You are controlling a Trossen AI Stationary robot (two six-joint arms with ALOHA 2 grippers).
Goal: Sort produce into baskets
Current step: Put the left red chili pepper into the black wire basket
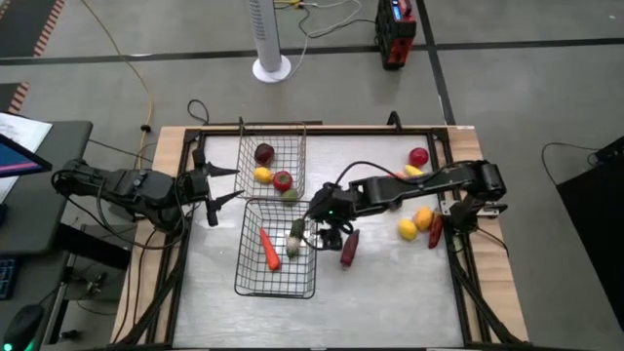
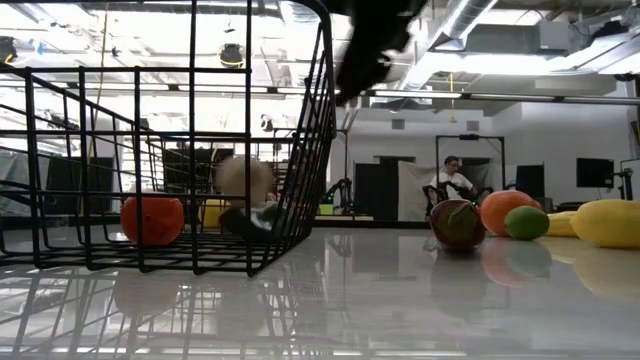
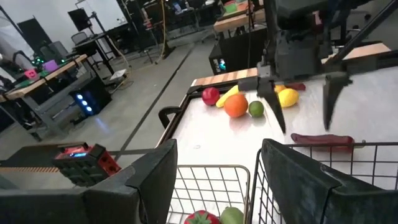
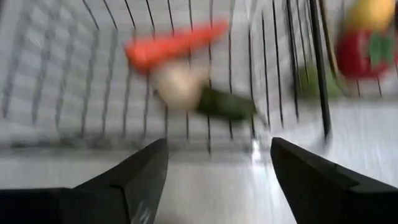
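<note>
Right gripper (image 1: pixel 314 216) hangs by the near basket (image 1: pixel 276 290), fingers spread and empty; next I'd drop straight onto the dark red piece (image 1: pixel 349 248), gripping mid-length.

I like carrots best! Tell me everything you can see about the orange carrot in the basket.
The carrot is a long, smooth toy, plastic by the look of it, bright orange and tapering to a point. It lies flat on the floor of the nearer wire basket, towards its left side. A pale and green piece lies close beside it. No gripper touches it.
</note>
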